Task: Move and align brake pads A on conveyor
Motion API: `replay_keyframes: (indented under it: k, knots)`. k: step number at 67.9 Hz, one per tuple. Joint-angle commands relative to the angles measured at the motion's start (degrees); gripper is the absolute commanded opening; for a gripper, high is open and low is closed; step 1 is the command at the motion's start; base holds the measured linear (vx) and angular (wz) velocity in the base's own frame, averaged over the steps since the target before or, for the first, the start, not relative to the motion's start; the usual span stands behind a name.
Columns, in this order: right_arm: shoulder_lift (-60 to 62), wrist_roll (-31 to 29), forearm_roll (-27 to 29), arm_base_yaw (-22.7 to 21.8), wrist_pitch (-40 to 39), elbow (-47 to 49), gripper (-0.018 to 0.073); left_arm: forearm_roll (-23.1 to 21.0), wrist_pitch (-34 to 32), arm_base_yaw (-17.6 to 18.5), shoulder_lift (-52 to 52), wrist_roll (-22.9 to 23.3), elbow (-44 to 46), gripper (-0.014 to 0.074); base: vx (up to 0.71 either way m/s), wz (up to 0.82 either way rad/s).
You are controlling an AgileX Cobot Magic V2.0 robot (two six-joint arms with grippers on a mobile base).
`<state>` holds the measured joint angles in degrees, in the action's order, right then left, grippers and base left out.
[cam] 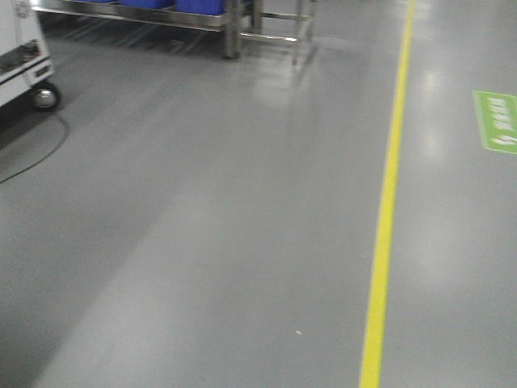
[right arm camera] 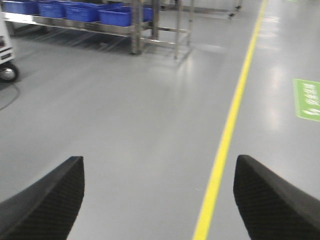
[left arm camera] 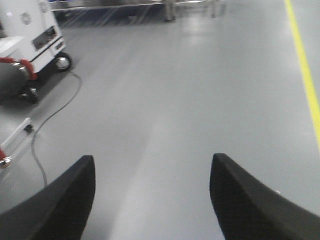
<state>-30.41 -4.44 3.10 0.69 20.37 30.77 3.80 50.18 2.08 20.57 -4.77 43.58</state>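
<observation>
The brake pads and the conveyor are out of view in all three views; mostly grey factory floor lies ahead. My left gripper (left arm camera: 152,156) is open, its two black fingers spread wide over bare floor with nothing between them. My right gripper (right arm camera: 160,157) is open too and holds nothing, with the yellow floor line passing between its fingers near the right one. Neither gripper shows in the front view.
A yellow line (cam: 386,194) runs down the floor, with a green floor sign (cam: 497,121) to its right. A steel rack (right arm camera: 135,30) with blue bins (right arm camera: 75,11) stands far ahead. At left are a white wheeled cart (left arm camera: 42,35), a cable (left arm camera: 50,117) and a dark part with a red strip (left arm camera: 20,70).
</observation>
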Motion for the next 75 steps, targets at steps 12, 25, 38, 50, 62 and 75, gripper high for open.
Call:
replay_keyframes:
  k: [12, 25, 38, 50, 62, 75]
  knots:
    - [-0.27, -0.21, -0.23, 0.00, -4.14, 1.50, 0.0592, 0.08, -3.68, 0.25, 0.63, 0.00, 1.03, 0.0460, -0.30, -0.63]
    - [-0.27, -0.21, -0.23, 0.00, -4.14, 1.50, 0.0592, 0.08, -3.68, 0.25, 0.63, 0.00, 1.03, 0.0460, -0.25, -0.56]
    - [-0.27, -0.21, -0.23, 0.00, -4.14, 1.50, 0.0592, 0.08, -3.68, 0.25, 0.63, 0.00, 1.03, 0.0460, -0.19, -0.53]
    - [-0.27, -0.21, -0.23, 0.00, -4.14, 1.50, 0.0592, 0.08, -3.68, 0.25, 0.63, 0.00, 1.03, 0.0460, -0.13, -0.50]
    - [-0.27, -0.21, -0.23, 0.00, -4.14, 1.50, 0.0592, 0.08, -3.68, 0.25, 0.63, 0.00, 1.03, 0.0460, -0.06, -0.25]
    - [-0.27, -0.21, -0.23, 0.00, -4.14, 1.50, 0.0592, 0.08, -3.68, 0.25, 0.63, 0.00, 1.03, 0.0460, 0.03, 0.01]
